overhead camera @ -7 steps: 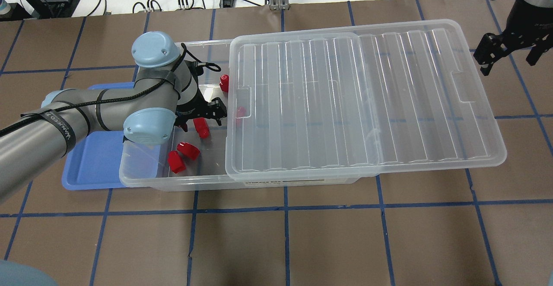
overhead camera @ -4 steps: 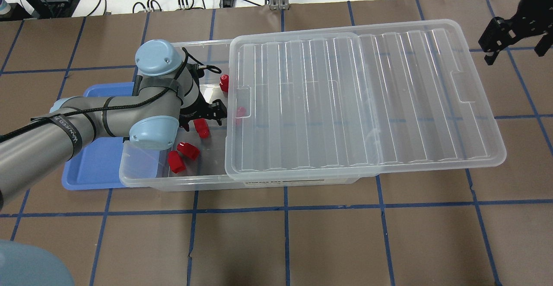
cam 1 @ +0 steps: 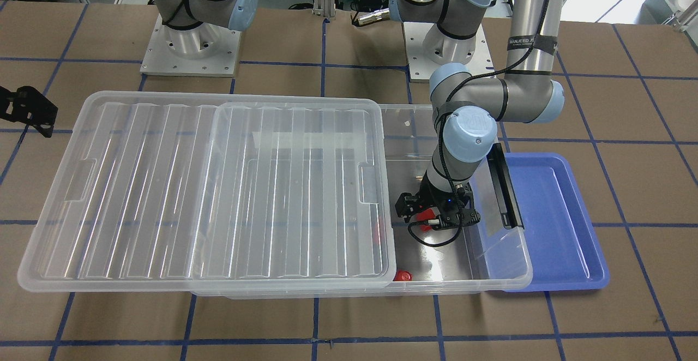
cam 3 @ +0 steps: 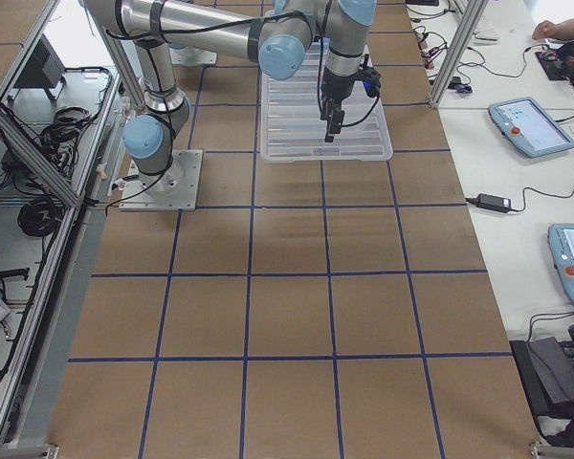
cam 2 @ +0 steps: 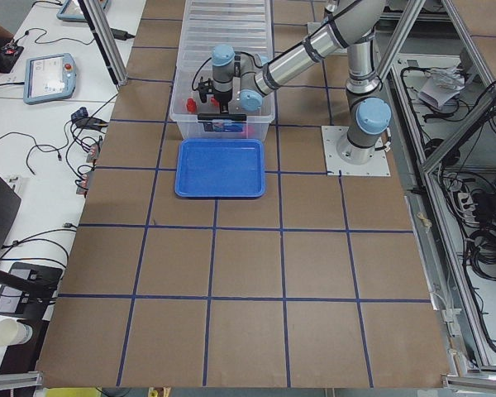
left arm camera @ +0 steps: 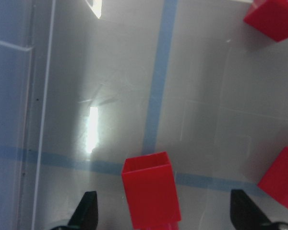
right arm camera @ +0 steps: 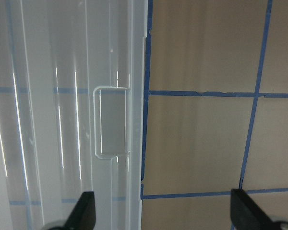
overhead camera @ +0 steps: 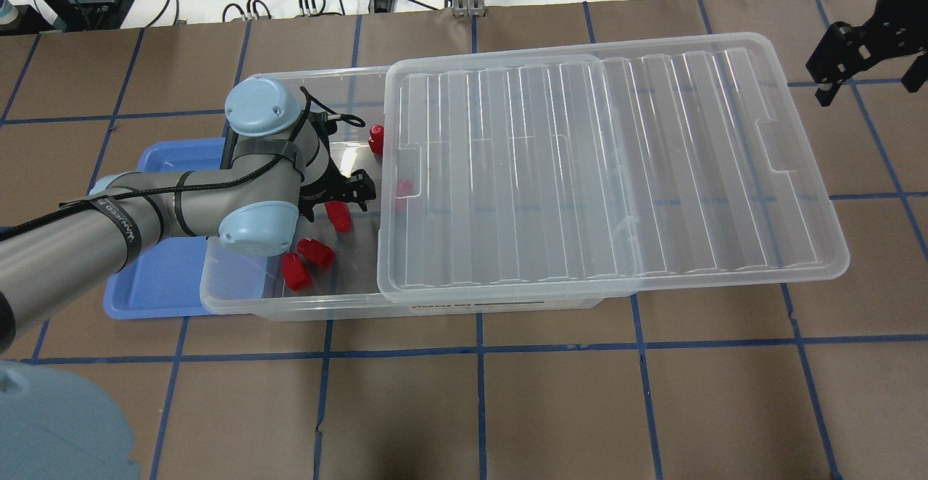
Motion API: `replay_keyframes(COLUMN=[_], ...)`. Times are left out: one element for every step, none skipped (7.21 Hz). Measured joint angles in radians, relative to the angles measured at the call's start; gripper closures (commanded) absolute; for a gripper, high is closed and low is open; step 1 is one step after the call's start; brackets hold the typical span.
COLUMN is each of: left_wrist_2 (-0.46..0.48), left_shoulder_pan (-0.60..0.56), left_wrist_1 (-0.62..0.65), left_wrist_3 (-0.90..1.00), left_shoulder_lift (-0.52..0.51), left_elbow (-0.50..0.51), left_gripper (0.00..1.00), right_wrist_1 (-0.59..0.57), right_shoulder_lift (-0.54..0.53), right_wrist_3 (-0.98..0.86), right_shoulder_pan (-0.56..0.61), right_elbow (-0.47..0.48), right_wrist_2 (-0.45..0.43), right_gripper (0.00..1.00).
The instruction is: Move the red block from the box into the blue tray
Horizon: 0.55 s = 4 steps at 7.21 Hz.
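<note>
My left gripper [overhead camera: 342, 201] is inside the open end of the box [overhead camera: 290, 307], low over its floor. It is open, with its fingertips [left arm camera: 89, 211] on either side of a red block [left arm camera: 151, 189]. That block also shows in the overhead view [overhead camera: 338, 217] and partly in the front view [cam 1: 424, 221]. The blue tray [overhead camera: 156, 284] lies beside the box's short end, partly under my left arm. My right gripper [overhead camera: 866, 52] is open and empty, in the air beyond the lid's far right end.
The ribbed clear lid [overhead camera: 580, 168] is slid to the right and covers most of the box. Several other red blocks lie in the open end: two near the front wall [overhead camera: 304, 262], one at the back [overhead camera: 375, 139], one at the lid edge [overhead camera: 402, 188].
My left arm has shifted a little toward the robot side, with its gripper still over the same red block. My right gripper has moved up and away toward the far right corner.
</note>
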Motion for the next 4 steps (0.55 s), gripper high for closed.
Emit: replay_keyframes(left_wrist_2=[0.0,0.0,0.002,0.005], left_shoulder_pan=[0.002,0.002,0.002,0.0], left_wrist_1=[0.002,0.003,0.003,-0.001], left_wrist_3=[0.0,-0.005,-0.011,-0.015], left_shoulder_lift=[-0.008,-0.016,-0.017,-0.008], left_elbow=[0.0,0.003,0.006,0.011], left_gripper=[0.9,1.0,1.0,1.0], right_wrist_1=[0.001,0.001,0.002,0.002], right_shoulder_lift=[-0.001,-0.004,-0.006,-0.008], right_wrist_3=[0.001,0.001,0.001,0.002], right_shoulder_pan=[-0.001,-0.001,-0.001,-0.001], right_elbow=[-0.005,-0.007,-0.007,-0.006], right_wrist_2=[-0.003,0.0,0.003,0.004], right_gripper=[0.0,0.0,0.0,0.0])
